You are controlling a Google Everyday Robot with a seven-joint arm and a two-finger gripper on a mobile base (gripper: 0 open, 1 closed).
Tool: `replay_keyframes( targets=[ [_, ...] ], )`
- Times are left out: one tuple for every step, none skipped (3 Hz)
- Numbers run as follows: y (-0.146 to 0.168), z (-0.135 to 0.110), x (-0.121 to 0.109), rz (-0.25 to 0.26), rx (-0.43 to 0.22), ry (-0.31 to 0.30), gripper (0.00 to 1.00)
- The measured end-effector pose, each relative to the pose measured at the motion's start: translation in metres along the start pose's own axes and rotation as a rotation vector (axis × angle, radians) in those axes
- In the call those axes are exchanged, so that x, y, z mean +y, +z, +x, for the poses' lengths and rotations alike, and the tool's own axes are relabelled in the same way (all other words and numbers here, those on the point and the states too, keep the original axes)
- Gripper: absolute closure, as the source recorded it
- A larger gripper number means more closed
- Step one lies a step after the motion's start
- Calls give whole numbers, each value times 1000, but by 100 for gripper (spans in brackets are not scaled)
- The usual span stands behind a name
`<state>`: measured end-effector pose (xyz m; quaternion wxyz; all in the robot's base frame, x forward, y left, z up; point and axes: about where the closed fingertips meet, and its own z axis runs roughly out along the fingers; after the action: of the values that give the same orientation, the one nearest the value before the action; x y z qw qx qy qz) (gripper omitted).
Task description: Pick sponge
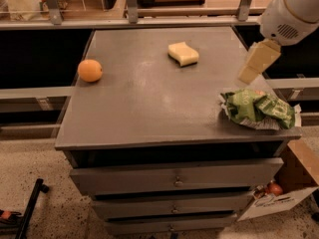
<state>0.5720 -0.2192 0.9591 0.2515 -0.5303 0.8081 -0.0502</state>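
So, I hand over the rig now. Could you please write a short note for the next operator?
Gripper: in the air over the right side of the cabinet top, just above the green bag, touching nothing.
Sponge: lying free at the far middle of the top, well apart from the gripper.
Done: no grasp yet.
Left: reach the sponge, grasp it, lift it. The orange fruit is not the target.

Arm (293, 13) above tool (249, 74) cropped, upper right

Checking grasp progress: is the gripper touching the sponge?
Apart. The camera view shows the gripper above the right side of the table, with bare tabletop between it and the sponge.
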Motion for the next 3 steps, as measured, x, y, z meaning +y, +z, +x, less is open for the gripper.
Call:
replay_keyframes(
  targets=[
    [51, -8, -45, 42, -15, 99, 0],
    [50, -8, -45, 42, -15, 98, 0],
    [55, -11, -46, 27, -35, 101, 0]
  ],
)
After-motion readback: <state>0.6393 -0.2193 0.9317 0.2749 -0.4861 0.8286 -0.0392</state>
